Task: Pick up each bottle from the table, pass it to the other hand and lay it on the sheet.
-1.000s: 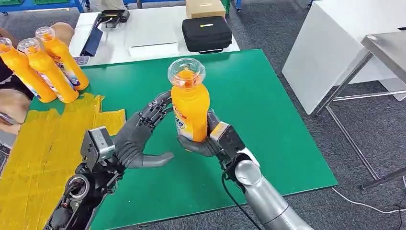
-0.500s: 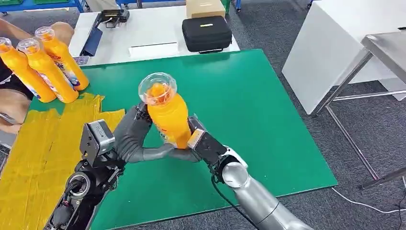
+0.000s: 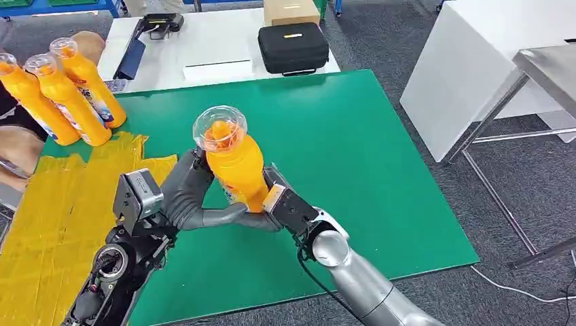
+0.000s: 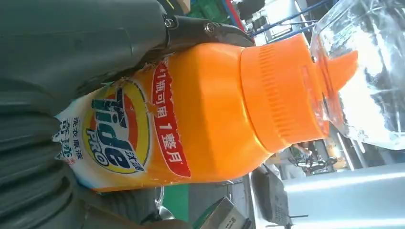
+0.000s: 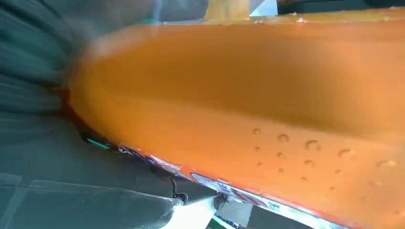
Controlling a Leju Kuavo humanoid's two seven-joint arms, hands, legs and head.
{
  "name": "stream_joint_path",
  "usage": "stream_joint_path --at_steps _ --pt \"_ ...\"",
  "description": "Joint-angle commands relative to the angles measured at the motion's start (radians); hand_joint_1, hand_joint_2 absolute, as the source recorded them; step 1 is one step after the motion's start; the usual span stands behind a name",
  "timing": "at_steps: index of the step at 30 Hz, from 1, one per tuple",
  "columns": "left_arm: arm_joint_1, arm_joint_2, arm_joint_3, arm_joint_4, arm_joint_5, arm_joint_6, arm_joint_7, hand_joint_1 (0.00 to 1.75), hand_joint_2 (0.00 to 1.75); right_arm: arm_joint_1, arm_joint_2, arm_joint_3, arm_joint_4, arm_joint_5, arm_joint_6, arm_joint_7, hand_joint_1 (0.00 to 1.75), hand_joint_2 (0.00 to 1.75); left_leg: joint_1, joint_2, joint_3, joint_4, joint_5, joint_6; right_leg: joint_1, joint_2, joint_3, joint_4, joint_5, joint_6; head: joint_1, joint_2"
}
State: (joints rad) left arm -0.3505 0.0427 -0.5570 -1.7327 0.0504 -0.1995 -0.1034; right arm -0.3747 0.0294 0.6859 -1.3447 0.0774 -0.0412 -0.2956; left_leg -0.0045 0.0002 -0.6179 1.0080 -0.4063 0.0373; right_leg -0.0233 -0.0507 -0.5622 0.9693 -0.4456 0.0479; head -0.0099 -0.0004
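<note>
Both arms reached in over the table (image 3: 380, 136). The right hand (image 3: 275, 207) gripped the bottle (image 3: 234, 170) low; the left hand (image 3: 187, 197) reached open to it from the opposite side.

The right arm is a silver tube with rounded joints; the left arm is black and mechanical. The left hand (image 3: 187, 197) is dark grey with a thick matte thumb and darker segmented fingers; a grey metal box sits at its wrist above black rings. The right hand (image 3: 272, 210) carries a black block, and a black cable runs along its forearm.
</note>
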Motion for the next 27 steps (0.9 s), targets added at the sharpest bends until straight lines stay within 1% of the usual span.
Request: stream_joint_path --at_steps 1,2,3,5,7,11,12,13,14,17,19,22,23,24,25,27 --pt "-0.024 -0.004 -0.02 0.058 -0.033 0.021 0.003 0.0 1.75 -0.061 0.023 0.098 0.078 0.025 0.0 0.017 1.75 1.75 0.002 0.003 0.006 0.0 -0.003 -0.003 0.001 0.007 0.006 -0.002 -0.002 -0.004 0.0 0.0" --pt "-0.022 -0.003 -0.019 0.06 -0.033 0.024 0.002 0.0 1.75 -0.063 0.024 0.103 0.079 0.025 0.001 0.017 1.75 1.75 0.0 0.001 0.002 -0.001 -0.001 -0.001 0.0 0.003 0.002 -0.001 -0.001 -0.002 0.0 0.0" --pt "-0.021 -0.003 -0.018 0.063 -0.042 0.034 0.0 0.0 1.75 -0.067 0.024 0.11 0.083 0.025 0.002 0.018 1.75 1.75 0.001 0.002 0.004 0.0 -0.002 -0.002 0.001 0.006 0.004 -0.001 -0.001 -0.003 0.0 0.0" --pt "-0.021 -0.004 -0.019 0.066 -0.048 0.042 0.001 0.0 1.75 -0.072 0.026 0.119 0.092 0.025 0.004 0.02 1.75 1.75 0.001 0.001 0.002 0.0 -0.001 -0.001 0.001 0.003 0.002 -0.001 0.0 -0.002 0.0 0.0" --pt "-0.021 -0.006 -0.023 0.065 -0.062 0.05 0.002 0.0 1.75 -0.074 0.027 0.125 0.098 0.024 0.005 0.02 1.75 1.75 0.002 0.003 0.006 -0.001 -0.002 -0.003 0.001 0.007 0.006 -0.002 -0.001 -0.003 0.0 0.0" --pt "-0.024 -0.022 -0.045 0.085 -0.08 0.051 0.022 0.0 1.75 -0.075 0.02 0.135 0.092 0.044 -0.006 0.018 1.75 1.75 0.001 0.001 0.002 -0.001 -0.001 -0.001 0.0 0.003 0.002 -0.001 -0.001 -0.002 0.0 0.0" --pt "-0.026 -0.026 -0.045 0.095 -0.081 0.054 0.025 0.0 1.75 -0.075 0.017 0.14 0.088 0.054 -0.011 0.018 1.75 1.75 0.001 0.001 0.004 0.0 -0.002 -0.002 0.001 0.004 0.005 -0.002 -0.001 -0.003 0.0 0.0" --pt "-0.028 -0.03 -0.044 0.102 -0.083 0.056 0.027 0.0 1.75 -0.075 0.017 0.143 0.087 0.059 -0.012 0.019 1.75 1.75 0.001 0.0 0.003 -0.001 -0.001 -0.001 0.0 0.002 0.003 -0.001 -0.001 -0.002 0.0 0.0" --pt "-0.031 -0.031 -0.044 0.108 -0.083 0.056 0.027 0.0 1.75 -0.074 0.018 0.145 0.086 0.061 -0.012 0.019 1.75 1.75 0.001 0.0 0.005 -0.001 -0.002 -0.002 0.001 0.004 0.006 -0.002 -0.002 -0.003 0.0 0.0" --pt "-0.035 -0.034 -0.041 0.118 -0.084 0.058 0.028 0.0 1.75 -0.076 0.018 0.154 0.086 0.073 -0.011 0.02 1.75 1.75 0.0 0.001 0.002 0.0 -0.001 -0.001 0.0 0.003 0.002 -0.001 -0.001 -0.002 0.0 0.0" --pt "-0.036 -0.035 -0.041 0.122 -0.086 0.06 0.03 0.0 1.75 -0.077 0.019 0.158 0.086 0.08 -0.013 0.021 1.75 1.75 0.001 0.0 0.003 -0.001 -0.001 -0.002 0.001 0.003 0.003 -0.001 -0.001 -0.002 0.0 0.0" --pt "-0.036 -0.036 -0.041 0.123 -0.087 0.06 0.031 0.0 1.75 -0.077 0.02 0.159 0.086 0.08 -0.012 0.021 1.75 1.75 0.002 0.001 0.006 -0.001 -0.003 -0.003 0.001 0.006 0.007 -0.002 -0.002 -0.004 0.0 0.0" --pt "-0.037 -0.041 -0.035 0.125 -0.085 0.07 0.028 0.05 1.75 -0.077 0.024 0.163 0.089 0.079 -0.012 0.021 1.75 1.75 0.001 0.001 0.004 0.0 -0.002 -0.002 0.001 0.004 0.004 -0.001 -0.001 -0.003 0.0 0.0" --pt "-0.034 -0.042 -0.03 0.121 -0.084 0.079 0.023 1.47 1.75 -0.077 0.024 0.163 0.089 0.079 -0.011 0.021 1.75 1.75 0.002 0.001 0.006 0.0 -0.002 -0.003 0.001 0.006 0.006 -0.002 -0.002 -0.004 0.0 0.0" --pt "-0.032 -0.042 -0.026 0.119 -0.082 0.084 0.021 1.75 1.75 -0.076 0.025 0.163 0.089 0.079 -0.011 0.021 1.75 1.75 0.001 0.001 0.003 0.0 -0.001 -0.002 0.001 0.004 0.004 -0.001 -0.001 -0.002 0.0 0.0" --pt "-0.02 -0.04 -0.014 0.106 -0.075 0.097 0.014 1.75 1.75 -0.076 0.025 0.163 0.089 0.079 -0.01 0.02 1.75 1.75 0.002 0.001 0.006 0.0 -0.003 -0.003 0.001 0.006 0.006 -0.002 -0.002 -0.003 0.0 0.0"
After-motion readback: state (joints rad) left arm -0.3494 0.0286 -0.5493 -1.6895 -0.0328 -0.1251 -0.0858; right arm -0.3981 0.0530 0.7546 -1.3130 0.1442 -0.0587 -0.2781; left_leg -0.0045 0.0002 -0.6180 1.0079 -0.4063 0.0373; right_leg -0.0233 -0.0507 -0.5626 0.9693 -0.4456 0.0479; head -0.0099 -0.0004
